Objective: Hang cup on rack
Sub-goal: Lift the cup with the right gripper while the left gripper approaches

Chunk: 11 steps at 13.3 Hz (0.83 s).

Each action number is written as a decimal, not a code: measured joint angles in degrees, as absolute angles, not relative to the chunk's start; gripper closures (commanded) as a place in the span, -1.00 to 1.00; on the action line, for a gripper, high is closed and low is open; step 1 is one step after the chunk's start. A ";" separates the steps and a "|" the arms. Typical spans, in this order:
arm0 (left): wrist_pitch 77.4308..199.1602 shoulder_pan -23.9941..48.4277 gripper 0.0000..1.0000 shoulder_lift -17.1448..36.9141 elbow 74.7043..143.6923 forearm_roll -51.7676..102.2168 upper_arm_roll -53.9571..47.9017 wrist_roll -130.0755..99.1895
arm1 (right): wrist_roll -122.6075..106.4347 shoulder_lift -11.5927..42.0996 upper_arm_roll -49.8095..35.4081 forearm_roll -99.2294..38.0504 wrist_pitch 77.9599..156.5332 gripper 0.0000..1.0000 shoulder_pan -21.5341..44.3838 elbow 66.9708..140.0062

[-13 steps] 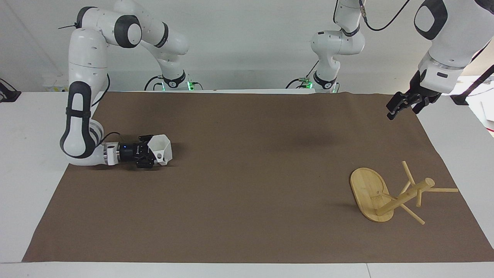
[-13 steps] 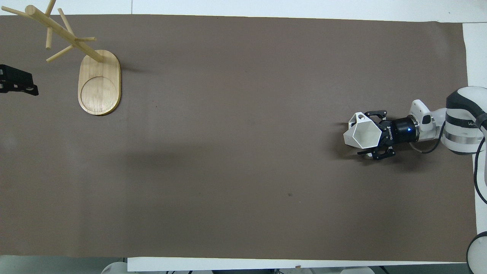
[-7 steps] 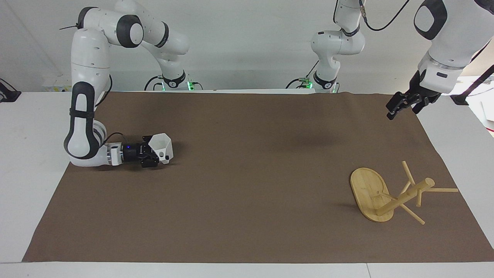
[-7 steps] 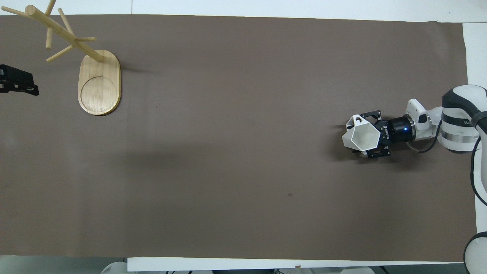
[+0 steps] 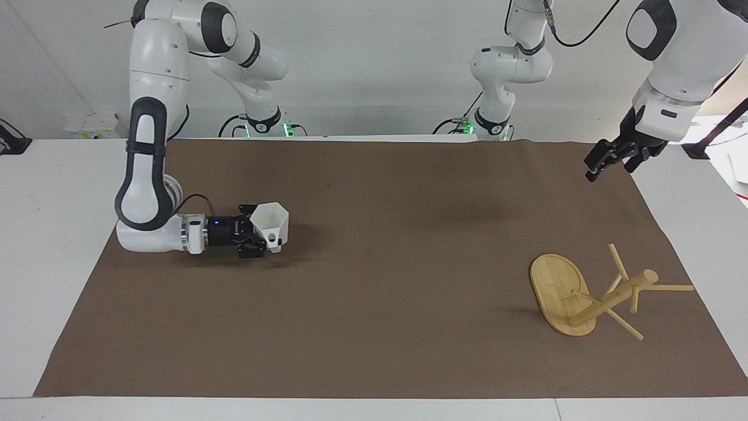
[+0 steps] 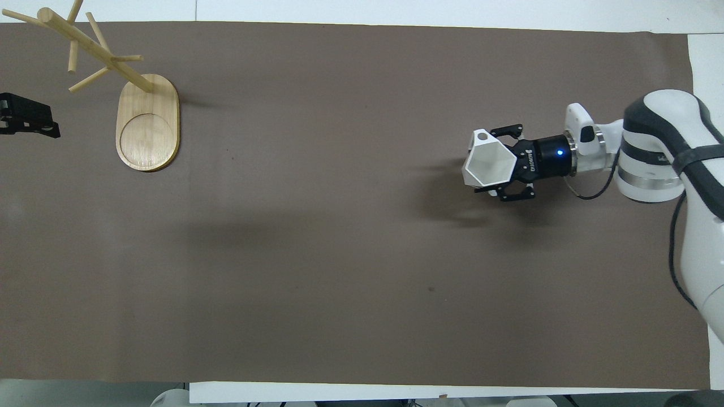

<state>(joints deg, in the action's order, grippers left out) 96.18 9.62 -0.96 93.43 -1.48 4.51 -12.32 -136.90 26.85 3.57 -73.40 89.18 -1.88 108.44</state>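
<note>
Gripping: right gripper [image 5: 257, 237] fingers clamped on cup [image 5: 272, 227], low over desk [image 5: 374, 327] | Rack [image 5: 575, 295] stood toward left arm's end | Left gripper [image 5: 610, 158] fingers apart, waiting | Handling: cup probably light, rigid, slick; hold walls, leaving holed tab free.

Cup [image 5: 272, 225] carried toward table centre
</note>
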 measured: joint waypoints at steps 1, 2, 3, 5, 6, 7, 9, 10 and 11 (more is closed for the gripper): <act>98.33 10.86 -1.00 -0.95 94.05 -1.33 4.24 -14.40 | -135.58 26.60 3.53 -76.57 92.11 0.28 1.85 108.47; 99.97 13.14 -1.00 -0.85 94.69 -1.28 4.05 -17.62 | -134.26 26.65 3.51 -79.54 94.60 0.28 5.22 108.56; 100.84 16.03 -1.00 -0.48 95.12 -1.26 3.87 -21.30 | -132.73 26.68 3.50 -82.00 97.04 0.28 8.06 108.59; 101.82 22.42 -1.00 1.37 95.13 -1.28 3.57 -30.08 | -128.96 26.40 3.51 -84.28 101.92 0.28 12.12 107.79; 102.12 25.57 -1.00 2.71 94.75 -1.29 3.46 -34.27 | -127.25 26.05 3.52 -84.85 103.49 0.28 13.52 107.14; 102.36 28.47 -1.00 4.44 93.80 -1.29 3.40 -37.94 | -126.06 25.71 3.53 -85.96 104.74 0.28 14.77 106.62; 102.74 32.92 -1.00 9.01 89.76 -1.27 3.28 -43.88 | -125.04 25.34 3.56 -87.41 107.34 0.28 17.20 106.32; 102.80 34.74 -1.00 11.64 86.90 -1.27 3.26 -46.75 | -125.01 25.34 3.56 -87.69 109.00 0.28 18.39 106.32; 102.81 36.04 -1.00 14.03 84.14 -1.03 3.27 -49.28 | -125.01 25.32 3.56 -87.73 110.83 0.28 19.33 106.32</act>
